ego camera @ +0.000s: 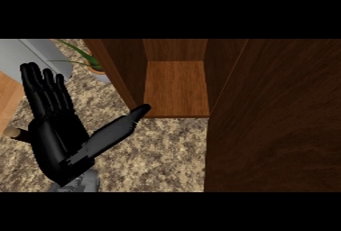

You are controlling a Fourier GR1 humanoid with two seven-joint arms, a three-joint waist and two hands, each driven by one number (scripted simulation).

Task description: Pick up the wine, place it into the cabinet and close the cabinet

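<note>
Head view: the left hand fills the left of the frame, fingers straight and close together, thumb stretched toward the cabinet at upper centre; it holds nothing. The right hand does not show. The cabinet stands open, its shelf bare, and its door takes up the whole right side of the frame.

Only the top of the wine bottle can be seen, at mid left; it is not on the shelf. While it is still outside, closing the door would leave the task undone.

The thumb tip lies just beside the cabinet's lower front edge, so a door swung shut with the hand here could catch it.

At upper left a potted plant stands near the cabinet's side wall, beside a grey object. The top of the wine bottle pokes out at mid left, touching or behind the hand. A sweep of the arm that way could knock any of them.
</note>
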